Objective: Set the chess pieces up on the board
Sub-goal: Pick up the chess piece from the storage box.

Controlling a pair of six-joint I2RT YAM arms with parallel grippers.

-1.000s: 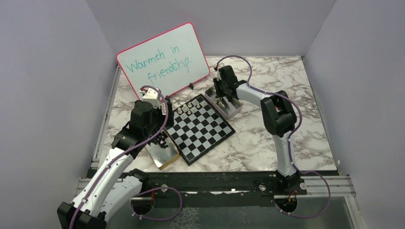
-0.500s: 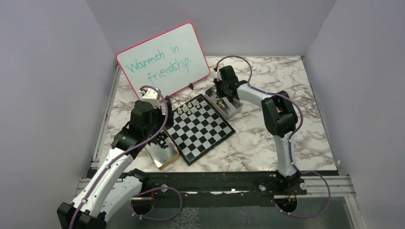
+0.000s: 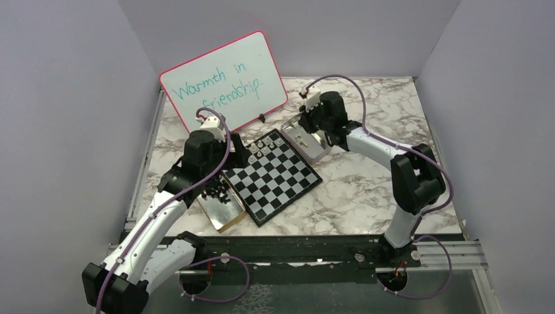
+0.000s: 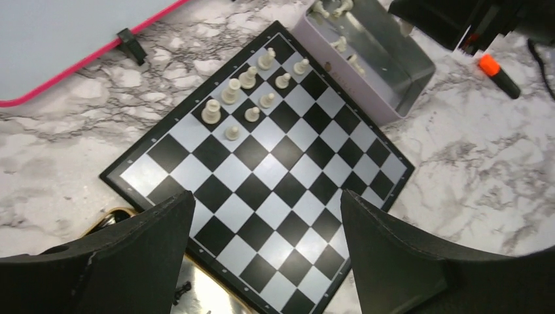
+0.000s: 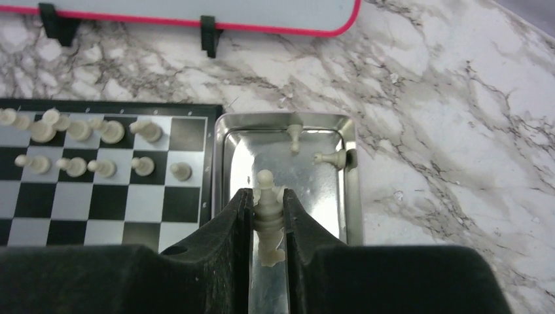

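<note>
Two claws hung over the marbled desk point(image 5: 445, 163). The right claw point(image 5: 266, 196) was clenched on a cream-white chess piece point(image 5: 266, 222), held upright above the silver tin point(image 5: 321, 209) just beside the board point(image 4: 288, 190). The left claw point(image 4: 265, 196) hung released, jaws wide with nothing between them, above the board, where cream-white chessmen point(image 4: 249, 98) stood in two rows at the far corner.
</note>
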